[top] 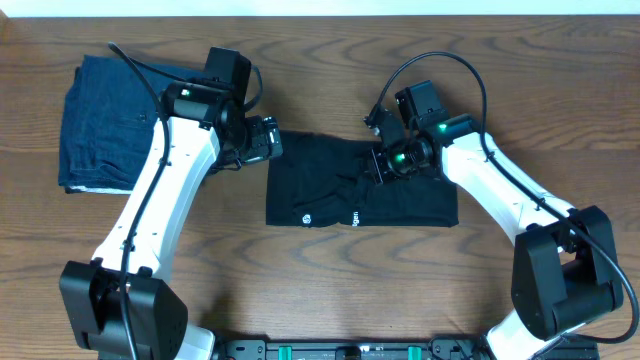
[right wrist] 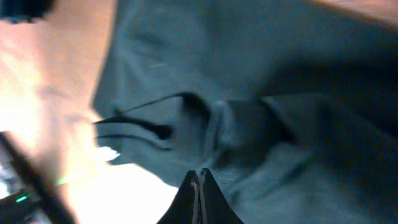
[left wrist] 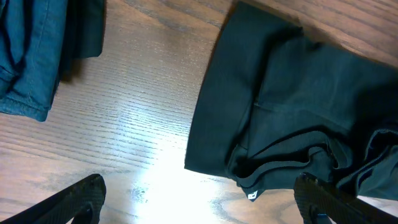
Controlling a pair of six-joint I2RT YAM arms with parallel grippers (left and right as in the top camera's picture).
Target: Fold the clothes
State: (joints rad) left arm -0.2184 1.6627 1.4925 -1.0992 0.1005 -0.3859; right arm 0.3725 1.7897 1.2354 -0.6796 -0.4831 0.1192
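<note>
There is one black T-shirt, one dark blue folded garment, one wooden table and two white-and-black arms, each ending in one gripper. Two small white marks sit near the shirt's lower hem in the overhead view.

The T-shirt lies at the middle of the table, folded into a rough wide rectangle. The blue garment lies well apart from it, at the far left corner.

The left gripper hangs over the shirt's upper left corner. In the left wrist view its two dark fingers stand spread wide at the bottom corners of the picture. Between them are only bare wood and the shirt's edge, and they hold nothing.

The right gripper hovers above the upper middle of the shirt. In its wrist view the right gripper shows two black fingers pressed flat together to a hairline. Their tips are in the air above the cloth. It is shut and holds nothing.

The shirt is soft, matte and plain black. It has straight outer edges and stacked layers curling at one corner, where a small white tag shows. The cloth is rumpled into ridges below the right gripper. The blue garment has a mottled, denim-like surface and thick rounded folds. The table is brown with fine straight grain and a bright glare patch.
</note>
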